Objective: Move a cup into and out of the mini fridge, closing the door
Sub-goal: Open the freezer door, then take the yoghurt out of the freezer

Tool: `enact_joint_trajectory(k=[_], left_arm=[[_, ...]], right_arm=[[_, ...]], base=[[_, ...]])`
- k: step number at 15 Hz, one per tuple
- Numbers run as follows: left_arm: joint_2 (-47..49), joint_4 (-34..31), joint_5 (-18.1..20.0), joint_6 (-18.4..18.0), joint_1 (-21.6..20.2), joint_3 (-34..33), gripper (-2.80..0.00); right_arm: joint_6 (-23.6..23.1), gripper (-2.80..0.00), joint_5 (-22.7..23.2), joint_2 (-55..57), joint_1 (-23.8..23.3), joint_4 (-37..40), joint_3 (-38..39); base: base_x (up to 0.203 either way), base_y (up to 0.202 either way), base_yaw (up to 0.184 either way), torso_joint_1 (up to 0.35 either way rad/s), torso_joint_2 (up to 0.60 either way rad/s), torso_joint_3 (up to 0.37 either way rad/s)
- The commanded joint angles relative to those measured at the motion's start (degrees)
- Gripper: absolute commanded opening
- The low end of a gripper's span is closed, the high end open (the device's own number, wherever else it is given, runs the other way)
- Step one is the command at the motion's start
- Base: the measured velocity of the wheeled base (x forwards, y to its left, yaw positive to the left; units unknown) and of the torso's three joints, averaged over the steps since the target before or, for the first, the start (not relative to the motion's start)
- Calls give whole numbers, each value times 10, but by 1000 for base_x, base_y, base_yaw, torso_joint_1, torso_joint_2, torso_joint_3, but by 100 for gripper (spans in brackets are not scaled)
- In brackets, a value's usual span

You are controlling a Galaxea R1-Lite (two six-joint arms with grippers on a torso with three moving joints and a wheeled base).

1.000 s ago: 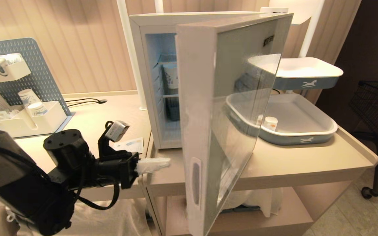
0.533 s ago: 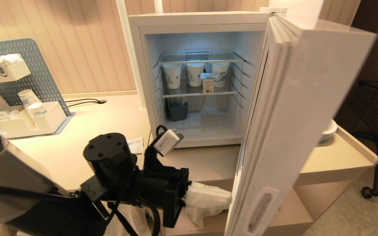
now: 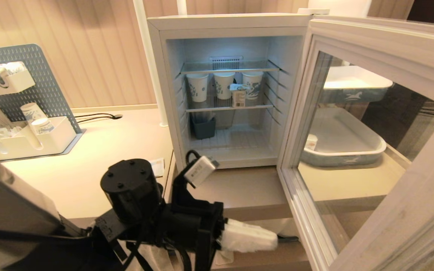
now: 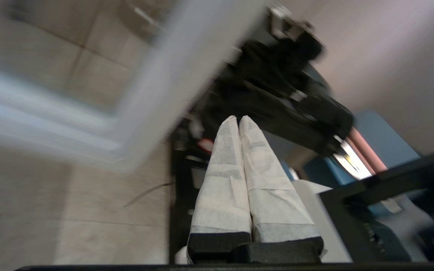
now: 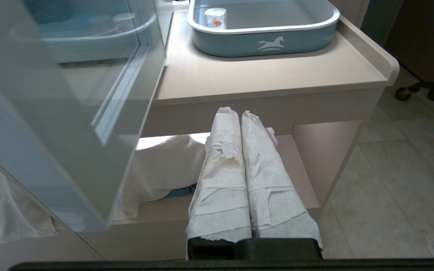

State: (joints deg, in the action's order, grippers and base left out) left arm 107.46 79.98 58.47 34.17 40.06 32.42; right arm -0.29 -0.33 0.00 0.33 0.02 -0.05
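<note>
The mini fridge (image 3: 224, 22) stands open on the table. Its door (image 3: 375, 35) is swung wide to the right, glass pane facing me. On the middle wire shelf a small squat cup (image 3: 238, 96) stands in front of tall paper cups (image 3: 197, 86). My left gripper (image 3: 274, 239), wrapped in white tissue, is shut and empty, low in front of the table, its tip close to the door's lower inner edge. In the left wrist view the left gripper (image 4: 238, 118) shows pressed shut beside the blurred door frame (image 4: 156, 94). My right gripper (image 5: 236, 111) hangs shut and empty below the table edge.
A blue-and-white tray (image 3: 343, 160) right of the fridge holds a small white cup with an orange mark (image 5: 215, 17); a second tray (image 3: 352, 94) sits above it. A pegboard organizer (image 3: 21, 113) with cups stands at far left. A white cloth (image 5: 164, 169) lies on the lower shelf.
The door has swung from half shut to wide open on the right, baring the shelves. My left gripper moved right and nearer, staying shut.
</note>
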Motion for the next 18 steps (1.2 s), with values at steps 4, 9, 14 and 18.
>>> enact_joint_trajectory(k=[4,9,14,18], left_arm=[[-323,-259,-20,2,-292,20,-280],[-648,-1057,-16,8,-608,336,-280],[-776,-1277,0,98,-427,548,-280],[-995,-1349,-83,53,-400,498,-280]], right_arm=[[-1,-280,0,1,0,0,0],[-2,-280,0,1,0,2,0],[-1,-280,0,1,0,1,0],[0,-280,0,1,0,0,0]], base=[[0,0,0,0,0,0],[0,0,0,0,0,0],[0,0,0,0,0,8],[0,0,0,0,0,0]])
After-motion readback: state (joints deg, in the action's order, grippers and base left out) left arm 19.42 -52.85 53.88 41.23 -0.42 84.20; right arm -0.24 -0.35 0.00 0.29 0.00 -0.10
